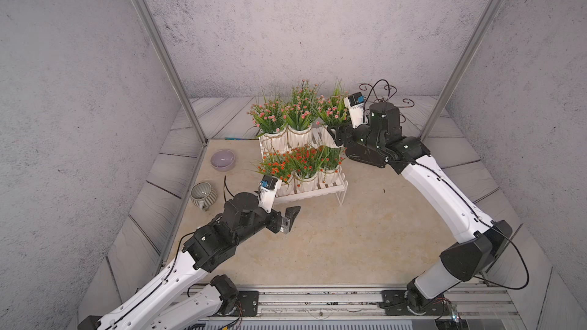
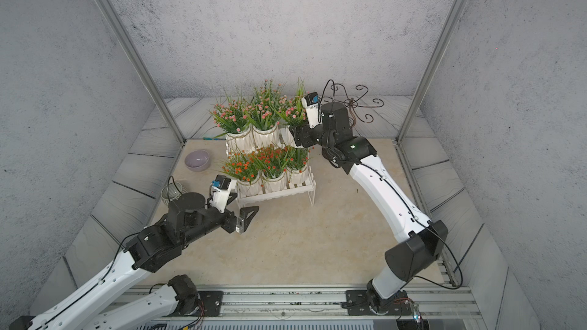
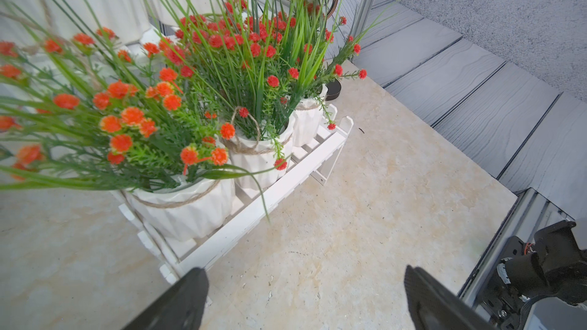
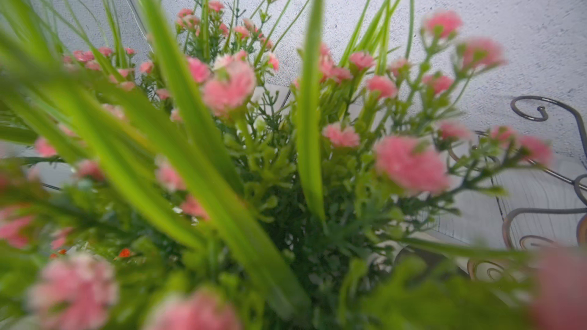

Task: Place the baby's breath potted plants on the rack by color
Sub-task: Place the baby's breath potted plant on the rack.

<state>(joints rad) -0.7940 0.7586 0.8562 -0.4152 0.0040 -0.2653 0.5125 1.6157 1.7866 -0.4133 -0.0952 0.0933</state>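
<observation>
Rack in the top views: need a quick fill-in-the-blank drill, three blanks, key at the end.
1. The two upper-tier plants on the rack have ___ flowers.
2. The three lower-tier plants have ___ flowers.
3. The left end effector, in front of the rack and holding nothing, has its jaws ___.

Missing words: pink; orange-red; open

Matt white painted wood on the slatted rack [image 3: 286, 185]. Smooth, faintly shiny white ribbed pots [image 3: 187, 214], wrapped with rough jute twine [image 3: 251, 151]. Plastic-looking glossy green leaves [image 3: 305, 68]. Smooth matt stone-look beige surface [image 1: 333, 249]. Glossy lilac bowl [image 1: 222, 159]. Dark metal scrolled stand [image 2: 351, 104]. Matt black fingers [image 3: 178, 303]. Rough speckled grey walls [image 1: 317, 26].
</observation>
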